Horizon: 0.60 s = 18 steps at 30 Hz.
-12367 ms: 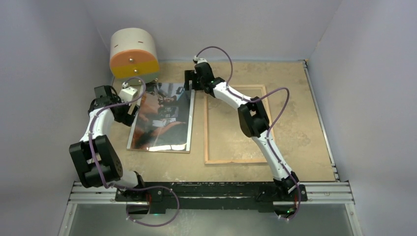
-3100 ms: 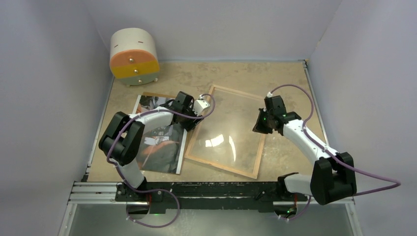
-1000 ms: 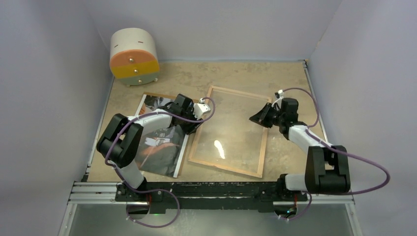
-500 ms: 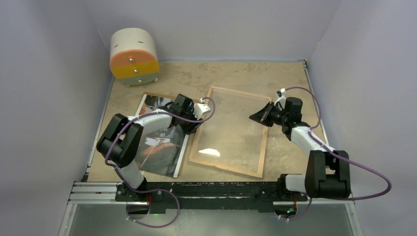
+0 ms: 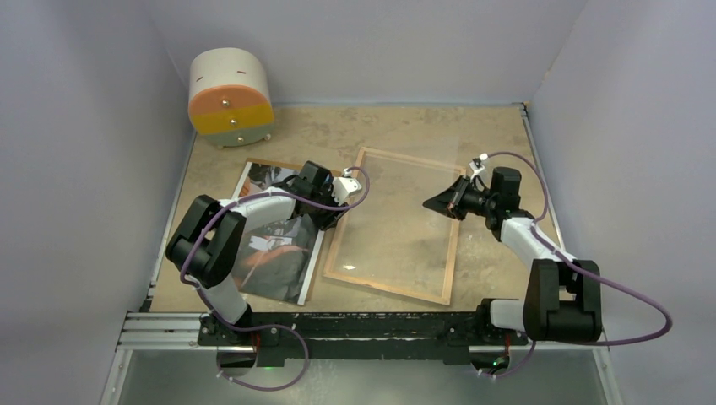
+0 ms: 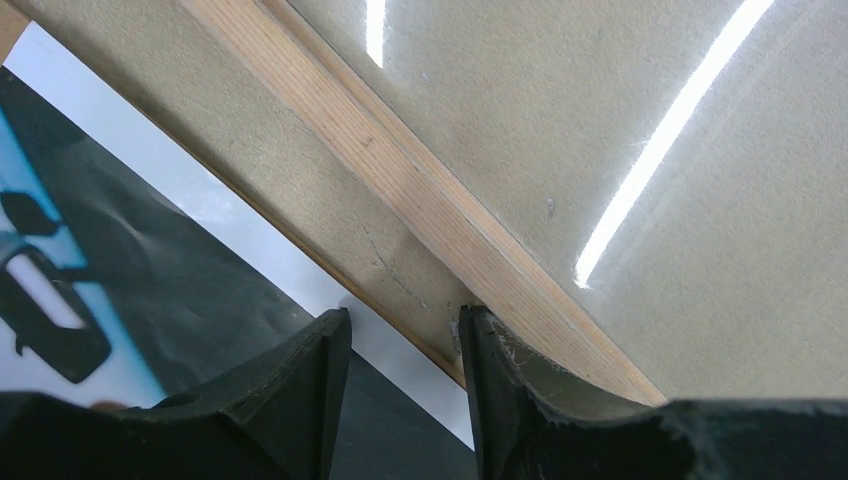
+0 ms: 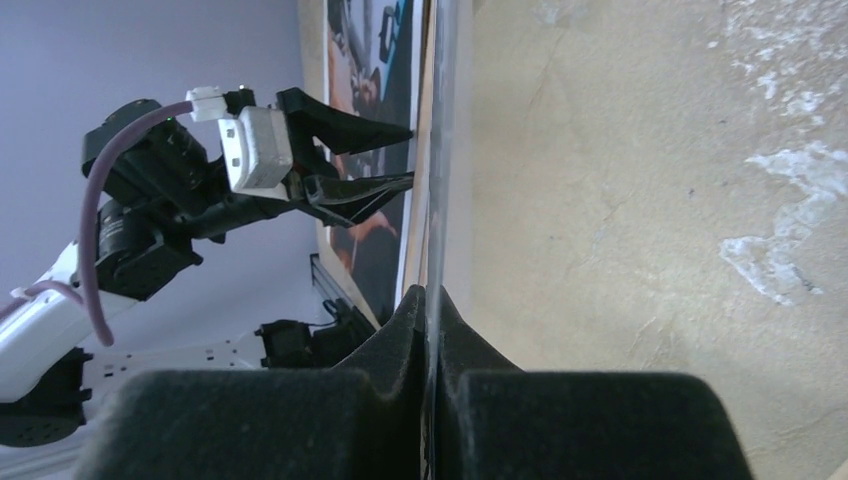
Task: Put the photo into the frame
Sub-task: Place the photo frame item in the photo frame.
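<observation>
— While R gripper [image 7: 430, 297] sits clamped on clear pane [image 7: 438, 150] edge, where's frame?
— Frame [image 5: 385, 288] lies on table [image 5: 397, 126], centre. Photo [image 5: 274, 253] just beside its L rim, face up. L gripper [image 6: 402, 330]: fingers apart at that rim.

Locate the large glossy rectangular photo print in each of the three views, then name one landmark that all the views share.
Top external: the photo print lies left of centre, partly under the left arm.
Left wrist: the photo print fills the lower left, dark with a white border.
Right wrist: the photo print is a narrow strip at top centre, left of the clear pane.
Shared landmark: the left tool, at the photo's edge.
</observation>
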{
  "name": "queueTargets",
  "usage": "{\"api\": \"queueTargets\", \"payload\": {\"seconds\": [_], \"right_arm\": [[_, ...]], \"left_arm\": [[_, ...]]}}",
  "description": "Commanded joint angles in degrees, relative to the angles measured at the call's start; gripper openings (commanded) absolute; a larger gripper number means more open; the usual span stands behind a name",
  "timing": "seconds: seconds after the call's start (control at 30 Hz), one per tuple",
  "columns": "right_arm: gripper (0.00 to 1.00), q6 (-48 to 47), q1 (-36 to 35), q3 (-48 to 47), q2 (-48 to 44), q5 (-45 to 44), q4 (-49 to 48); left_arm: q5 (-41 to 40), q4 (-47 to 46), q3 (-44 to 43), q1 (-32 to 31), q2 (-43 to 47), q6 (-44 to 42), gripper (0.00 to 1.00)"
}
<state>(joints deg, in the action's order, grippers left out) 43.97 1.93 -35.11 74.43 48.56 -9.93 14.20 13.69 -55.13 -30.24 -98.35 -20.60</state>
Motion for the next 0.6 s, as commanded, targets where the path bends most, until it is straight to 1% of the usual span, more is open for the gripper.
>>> {"api": "queueTargets", "payload": {"seconds": [0.0, 0.13, 0.3, 0.4, 0.57], "right_arm": [[0.00, 3.9, -0.1, 1.0, -2.8, 5.4, -0.5], [0.00, 7.9, -0.1, 2.0, -4.0, 7.0, -3.9], [0.00, 9.8, 0.0, 2.6, -5.3, 8.5, -5.2], [0.00, 12.8, 0.0, 3.2, -6.1, 9.3, -7.8], [0.00, 16.9, 0.0, 0.6, -7.2, 9.3, -11.1]], "left_arm": [[0.6, 0.8, 0.4, -0.3, -1.0, 0.5, 0.47], [0.2, 0.7, 0.7, -0.3, -0.9, 0.5, 0.46], [0.1, 0.7, 1.2, 0.0, -0.7, 0.4, 0.45], [0.1, 0.7, 1.2, 0.3, -0.6, 0.5, 0.45], [1.0, 1.2, 0.6, 1.9, -0.5, 0.7, 0.43]]}}
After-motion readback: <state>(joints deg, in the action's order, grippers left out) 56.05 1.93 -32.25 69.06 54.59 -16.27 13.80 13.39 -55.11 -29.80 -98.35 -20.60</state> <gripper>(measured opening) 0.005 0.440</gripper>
